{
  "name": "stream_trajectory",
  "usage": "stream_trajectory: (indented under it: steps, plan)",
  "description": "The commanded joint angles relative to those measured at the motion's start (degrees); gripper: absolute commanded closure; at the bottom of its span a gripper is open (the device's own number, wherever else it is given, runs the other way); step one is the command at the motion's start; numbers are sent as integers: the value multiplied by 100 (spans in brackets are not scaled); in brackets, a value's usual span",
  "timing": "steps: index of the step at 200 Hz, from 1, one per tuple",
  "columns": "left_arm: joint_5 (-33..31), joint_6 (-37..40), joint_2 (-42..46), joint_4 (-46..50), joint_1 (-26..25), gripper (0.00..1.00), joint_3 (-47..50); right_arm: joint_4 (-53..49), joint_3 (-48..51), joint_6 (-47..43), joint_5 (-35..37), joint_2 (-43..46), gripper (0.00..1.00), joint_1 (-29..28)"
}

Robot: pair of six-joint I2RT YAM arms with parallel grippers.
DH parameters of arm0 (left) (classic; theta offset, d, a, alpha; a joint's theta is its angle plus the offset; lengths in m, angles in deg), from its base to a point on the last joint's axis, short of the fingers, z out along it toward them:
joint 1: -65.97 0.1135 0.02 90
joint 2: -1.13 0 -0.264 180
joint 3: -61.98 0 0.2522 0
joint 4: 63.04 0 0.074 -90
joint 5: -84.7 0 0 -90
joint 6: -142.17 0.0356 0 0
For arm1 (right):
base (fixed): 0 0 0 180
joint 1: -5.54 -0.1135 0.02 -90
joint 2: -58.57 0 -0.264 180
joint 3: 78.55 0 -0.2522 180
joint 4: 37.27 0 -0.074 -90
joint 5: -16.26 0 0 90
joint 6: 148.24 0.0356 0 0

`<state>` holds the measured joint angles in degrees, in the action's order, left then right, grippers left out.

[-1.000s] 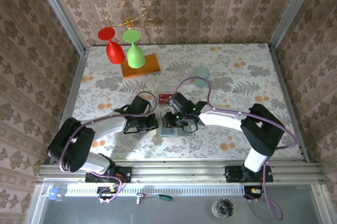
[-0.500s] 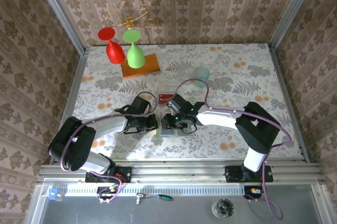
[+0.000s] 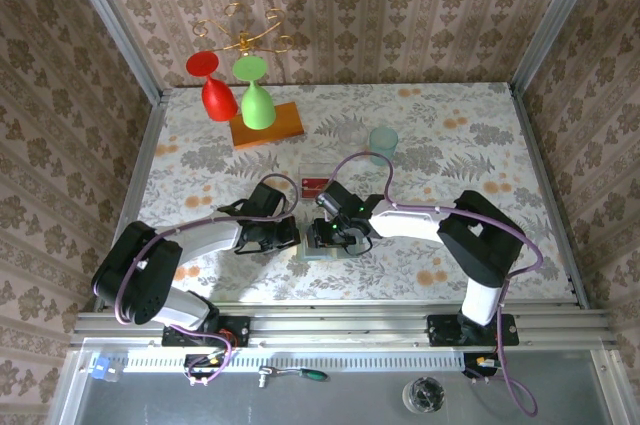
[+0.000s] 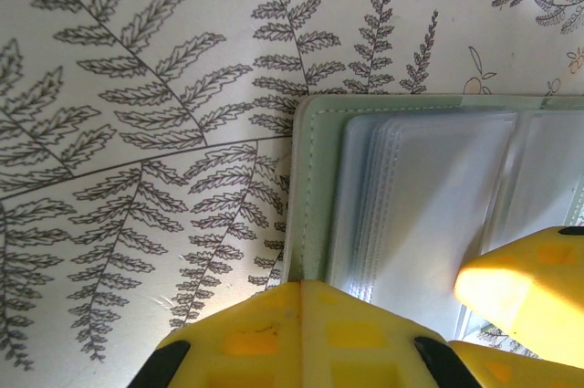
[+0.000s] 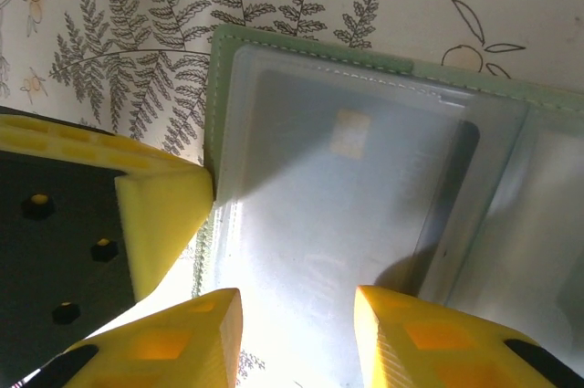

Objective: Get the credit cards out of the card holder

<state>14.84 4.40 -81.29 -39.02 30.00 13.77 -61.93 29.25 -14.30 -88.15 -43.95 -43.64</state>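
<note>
**Card holder** (image 3: 318, 251): sage-green bifold, lying open and flat on the fern-printed table (image 3: 470, 135). It sits near the front edge, between the two grippers. The left wrist view shows a stitched green border around a stack of frosted clear sleeves (image 4: 429, 196).

**Dark card** (image 5: 365, 196): seated inside the frosted pocket of the holder, with a pale chip square toward its far end. The sleeve mutes its colour, so its true colour cannot be told.

**Red card** (image 3: 313, 184): out on the table just beyond the holder and apart from it, bearing white marks. It lies against a pale rectangular patch that cannot be made out.

**Left gripper** (image 4: 301, 289): yellow fingers nearly closed, seemingly pinching the holder's thin edge. The tip rests at the holder's green edge near a corner. In the overhead view it sits at the holder's left side.

**Right gripper** (image 5: 297, 301): yellow fingers parted, poised over the pocket that contains the dark card. Only the sleeve surface shows in the gap. Whether the pads touch the sleeve cannot be told.

**Cup** (image 3: 383, 143): pale teal, translucent, upright, well beyond the holder.

**Wooden board** (image 3: 268, 125): orange, flat, at the far left of the table.

**Wine glasses**: one red (image 3: 216, 95) and one green (image 3: 258, 105), hanging bowl-down from a gold rack (image 3: 243, 37) above the board.
</note>
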Motion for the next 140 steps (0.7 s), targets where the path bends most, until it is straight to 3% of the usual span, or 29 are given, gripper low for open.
stream_trajectory:
  steps: [1,56,140]
  plan:
    - [-45,43,-20,194,-3,93,62,-271,-134,97,80,-49,61,-36]
    - [-54,48,-12,200,4,93,62,-646,-92,52,455,127,61,-30]
    - [-87,76,38,262,2,93,-3,-441,116,170,485,274,62,-30]
